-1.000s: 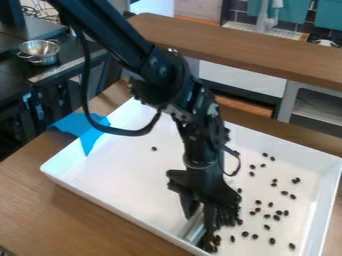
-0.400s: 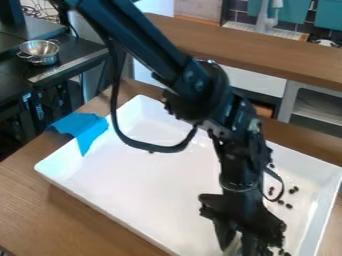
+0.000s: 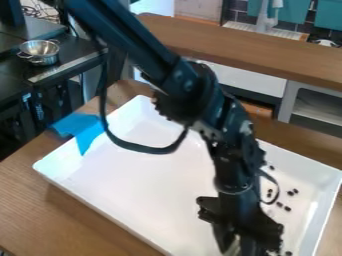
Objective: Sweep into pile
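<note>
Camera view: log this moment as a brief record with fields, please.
container: white rectangular tray
support: brown wooden table
pieces: small dark bean-like bits, loosely scattered on the tray's image-right side
gripper: black two-finger gripper, low over the tray's near side
tray edge: bright blue sheet draped over the image-left rim
background: shiny metal bowl
</note>
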### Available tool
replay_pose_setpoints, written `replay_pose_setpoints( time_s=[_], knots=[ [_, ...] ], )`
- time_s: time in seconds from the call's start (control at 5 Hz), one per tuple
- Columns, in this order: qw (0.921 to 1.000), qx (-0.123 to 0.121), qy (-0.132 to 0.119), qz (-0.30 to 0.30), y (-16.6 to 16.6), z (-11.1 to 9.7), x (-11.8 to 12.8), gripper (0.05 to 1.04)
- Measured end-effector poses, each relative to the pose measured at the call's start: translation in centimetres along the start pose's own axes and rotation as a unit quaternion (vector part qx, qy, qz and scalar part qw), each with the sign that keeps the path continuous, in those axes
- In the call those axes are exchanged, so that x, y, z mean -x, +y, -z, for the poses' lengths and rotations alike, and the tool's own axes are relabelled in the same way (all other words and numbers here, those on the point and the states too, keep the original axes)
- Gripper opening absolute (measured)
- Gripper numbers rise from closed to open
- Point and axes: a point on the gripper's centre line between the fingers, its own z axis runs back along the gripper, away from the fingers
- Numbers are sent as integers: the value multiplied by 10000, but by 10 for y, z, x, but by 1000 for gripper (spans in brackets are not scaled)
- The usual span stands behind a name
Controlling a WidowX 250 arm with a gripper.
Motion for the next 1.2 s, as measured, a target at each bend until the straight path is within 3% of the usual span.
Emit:
replay_pose_setpoints(
  time_s=[0.2, 0.6, 0.8, 1.0, 1.2],
  knots=[
    [10000, -25, -68, -64, 36, -11, 1, 369],
    [9989, 377, -239, -163, 93, -58, 5, 369],
    [9986, 302, -313, -310, 124, -71, 5, 369],
    [9968, 49, -563, -559, 156, -76, -7, 369],
    [9937, -151, -644, -908, 188, -66, -21, 369]
  ],
)
